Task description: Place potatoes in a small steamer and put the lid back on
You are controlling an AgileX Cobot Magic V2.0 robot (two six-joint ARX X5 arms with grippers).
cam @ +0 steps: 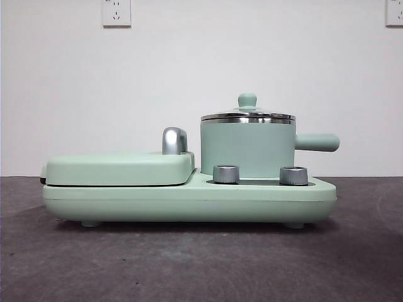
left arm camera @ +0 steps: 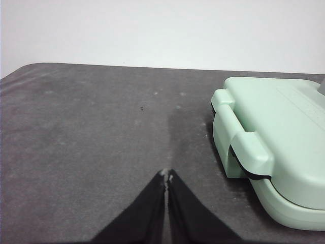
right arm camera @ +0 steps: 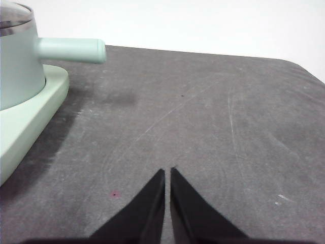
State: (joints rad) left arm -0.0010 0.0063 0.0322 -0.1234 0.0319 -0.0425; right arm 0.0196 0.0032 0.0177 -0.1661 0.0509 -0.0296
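Steamer [right arm camera: 18,66] sits lidded, well apart from right pincer [right arm camera: 167,172].

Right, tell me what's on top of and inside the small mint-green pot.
The steel-rimmed glass lid sits on the mint-green pot. Its opaque wall hides whatever is inside.

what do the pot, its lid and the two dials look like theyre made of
Pot: matte mint-green coating, likely painted metal or plastic, with no glare; its rim is a bright steel-like band.
Lid: a shiny metal edge and a mint-green knob; the front view is too level to show the disc.
Dials: brushed silver metal or metallised plastic, with ridged sides that catch the light.
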